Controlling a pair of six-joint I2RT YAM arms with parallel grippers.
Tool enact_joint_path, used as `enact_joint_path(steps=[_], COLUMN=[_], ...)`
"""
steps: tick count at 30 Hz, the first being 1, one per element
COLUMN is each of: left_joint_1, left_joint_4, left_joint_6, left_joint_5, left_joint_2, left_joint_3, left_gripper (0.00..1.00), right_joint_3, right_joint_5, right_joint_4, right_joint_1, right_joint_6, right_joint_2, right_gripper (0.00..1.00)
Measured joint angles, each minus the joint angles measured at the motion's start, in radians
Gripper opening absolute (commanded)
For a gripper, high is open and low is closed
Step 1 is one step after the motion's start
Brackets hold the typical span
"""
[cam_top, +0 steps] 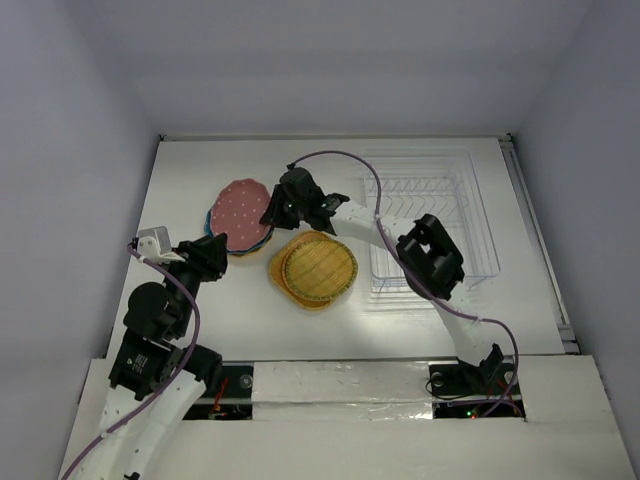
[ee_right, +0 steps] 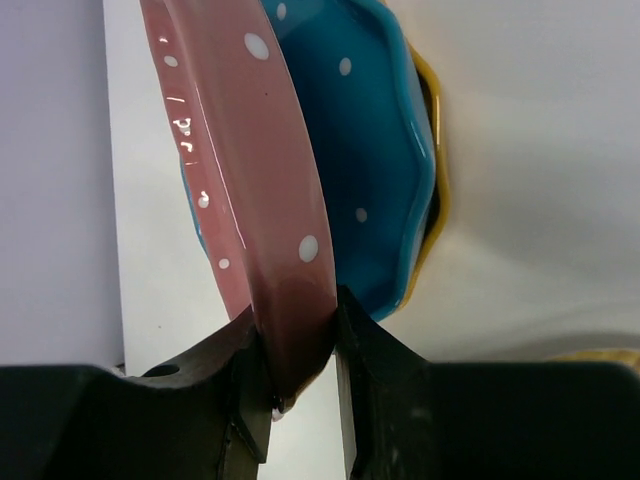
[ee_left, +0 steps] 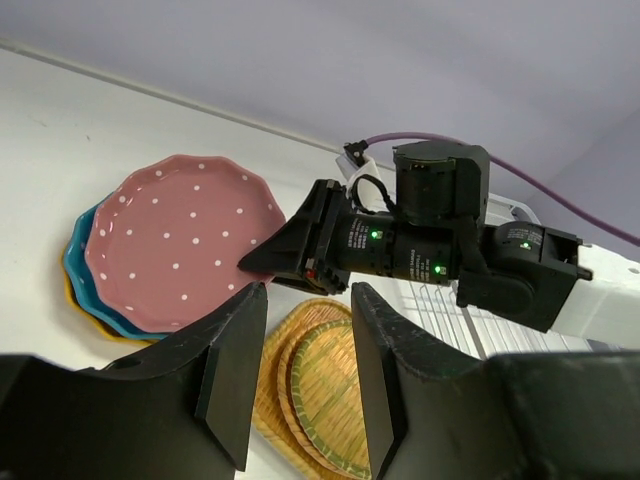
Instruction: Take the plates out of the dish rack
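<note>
The left pincer [cam_top: 215, 247] hangs over the near-left tabletop [cam_top: 240, 320] with its fingers spread and nothing between them, just beside the dotted stack. To its right, near the middle, the woven orange-yellow plates [cam_top: 315, 270] lie stacked flat. Beyond them the right pincer [cam_top: 275, 210] is clamped tight on the rim of the pink plate [cam_top: 243, 203], which sits tilted over the blue plate [ee_right: 370, 150]. The yellow plate [ee_right: 437, 190] lies beneath the blue one. Farther right, the dish rack [cam_top: 440, 200] stands just beside the woven stack.
</note>
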State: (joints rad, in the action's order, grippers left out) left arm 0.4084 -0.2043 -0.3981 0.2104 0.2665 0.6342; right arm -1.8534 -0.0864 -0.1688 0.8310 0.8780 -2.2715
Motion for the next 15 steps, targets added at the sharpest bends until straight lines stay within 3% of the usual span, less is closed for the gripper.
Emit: enact_joint_path(steps=[2, 3, 5, 9, 15], left_joint_1=[0.0, 0.0, 0.0, 0.0, 0.0], left_joint_4=[-0.001, -0.002, -0.003, -0.003, -0.003], left_joint_6=[0.0, 0.0, 0.0, 0.0, -0.001], left_joint_5=[0.0, 0.0, 0.0, 0.0, 0.0], left_joint_2=[0.0, 0.0, 0.0, 0.0, 0.0], left_joint_3=[0.0, 0.0, 0.0, 0.0, 0.0], left_gripper=[0.36, 0.36, 0.37, 0.37, 0.42], right_joint_3=[-0.005, -0.008, -0.016, -0.019, 0.071], right_joint_5=[-0.003, -0.004, -0.004, 0.009, 0.06], right_joint_4=[0.013, 0.022, 0.021, 0.007, 0.001], right_joint_1=[0.005, 0.008, 0.017, 0.042, 0.068], right_joint_6=[0.012, 0.013, 0.011, -0.03, -0.106], right_joint_2=[-0.01, -0.013, -0.016, -0.015, 0.071], right_gripper=[0.4, 0.51, 0.61, 0.92, 0.97])
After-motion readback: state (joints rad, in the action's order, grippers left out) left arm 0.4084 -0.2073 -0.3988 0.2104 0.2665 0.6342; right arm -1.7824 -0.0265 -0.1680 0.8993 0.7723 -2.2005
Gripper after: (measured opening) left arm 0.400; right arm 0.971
